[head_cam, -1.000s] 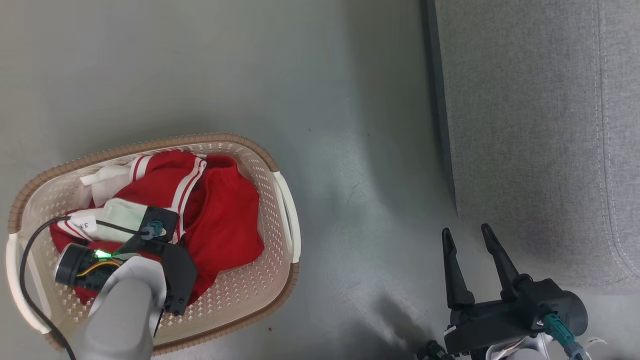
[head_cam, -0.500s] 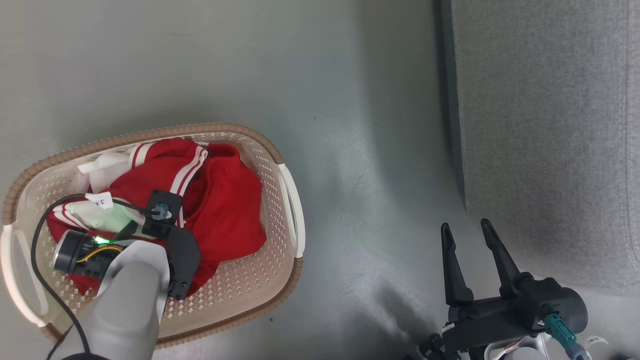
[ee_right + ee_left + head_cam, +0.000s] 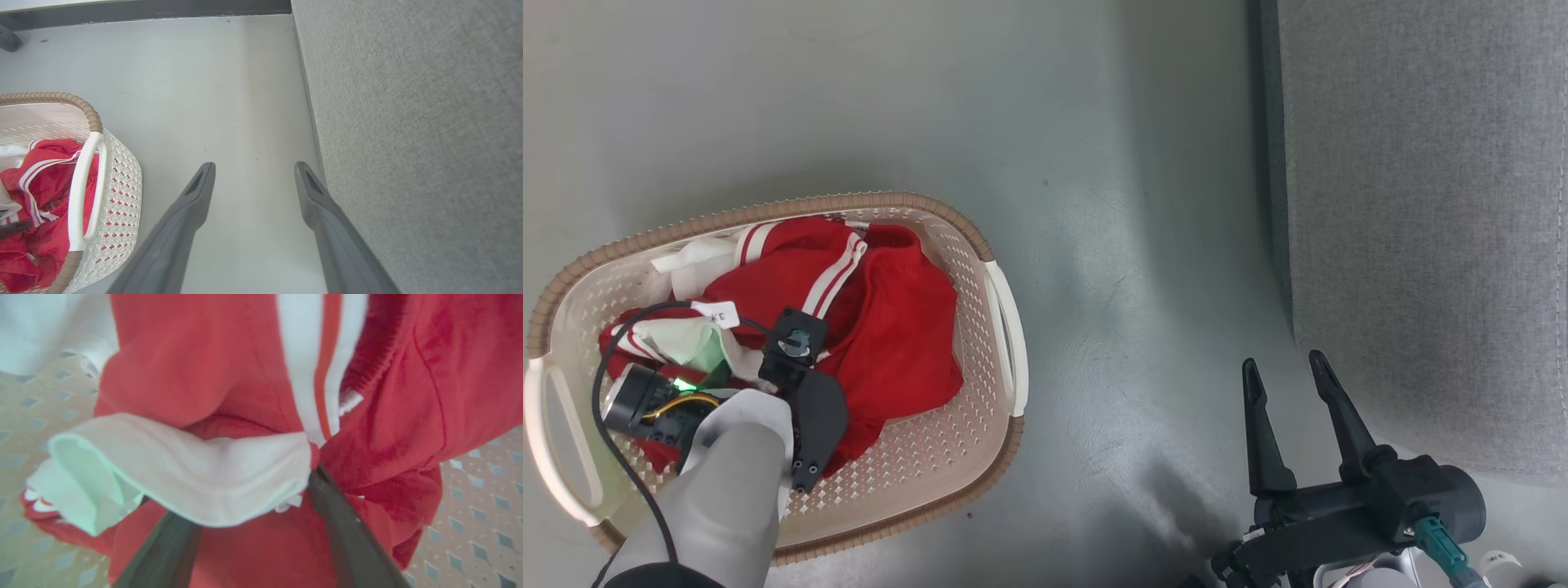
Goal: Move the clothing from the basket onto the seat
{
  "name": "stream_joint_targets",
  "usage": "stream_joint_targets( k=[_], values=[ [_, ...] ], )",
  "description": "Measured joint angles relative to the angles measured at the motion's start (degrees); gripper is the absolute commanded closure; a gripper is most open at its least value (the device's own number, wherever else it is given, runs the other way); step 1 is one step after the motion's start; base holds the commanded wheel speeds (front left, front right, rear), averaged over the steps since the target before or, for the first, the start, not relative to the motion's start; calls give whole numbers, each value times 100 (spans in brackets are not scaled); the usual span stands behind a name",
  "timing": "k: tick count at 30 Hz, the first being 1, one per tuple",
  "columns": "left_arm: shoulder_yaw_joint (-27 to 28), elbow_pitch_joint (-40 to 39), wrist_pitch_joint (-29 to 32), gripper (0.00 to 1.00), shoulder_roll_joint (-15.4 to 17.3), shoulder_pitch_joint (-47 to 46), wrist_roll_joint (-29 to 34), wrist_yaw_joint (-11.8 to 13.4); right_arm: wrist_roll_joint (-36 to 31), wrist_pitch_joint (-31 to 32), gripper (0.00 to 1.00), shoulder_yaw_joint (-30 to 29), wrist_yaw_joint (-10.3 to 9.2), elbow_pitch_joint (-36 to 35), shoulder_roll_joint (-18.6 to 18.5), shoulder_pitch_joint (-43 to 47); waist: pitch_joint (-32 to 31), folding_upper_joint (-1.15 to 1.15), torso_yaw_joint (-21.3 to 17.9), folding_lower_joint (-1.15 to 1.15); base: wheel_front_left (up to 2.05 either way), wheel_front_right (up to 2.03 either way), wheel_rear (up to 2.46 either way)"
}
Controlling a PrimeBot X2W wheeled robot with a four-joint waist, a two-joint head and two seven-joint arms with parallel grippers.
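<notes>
Two grippers: the left gripper (image 3: 261,490) is starting to close on the clothing (image 3: 890,343) inside the basket (image 3: 931,482) — the right gripper (image 3: 1282,376) hangs spread beside the seat (image 3: 1421,204).

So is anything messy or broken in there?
Nothing looks broken or spilled. The clothing is just crumpled in a heap inside the basket, which stands upright on the floor. The left end effector is down in the pile, its fingers around a white fold. The seat looks fine.
</notes>
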Motion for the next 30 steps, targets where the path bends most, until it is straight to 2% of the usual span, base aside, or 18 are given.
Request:
stream_joint_targets(
  k=[2,3,4,15,27,30],
  values=[
    [-23,63,110,21,-3,-9,46,3,-1,0,0,7,-1,-14,0,27,10,0,9,0,0,0,0],
    [-57,86,158,75,-3,-8,85,3,-1,0,0,15,-1,-18,0,30,14,0,13,0,0,0,0],
    [-91,98,191,100,-3,-8,131,3,-1,0,0,24,-1,-25,0,30,16,0,17,0,0,0,0],
    [71,104,223,100,-11,-11,24,45,-1,0,0,68,-13,-68,-1,-23,-17,0,37,-1,0,0,0],
    [467,123,-214,100,159,32,-417,92,52,-18,0,252,-25,197,-3,-664,-394,0,-17,0,0,0,0],
    [522,123,-363,100,113,98,-482,92,68,-24,0,221,-25,374,-5,-702,-560,0,-25,0,0,0,0]
  ],
)
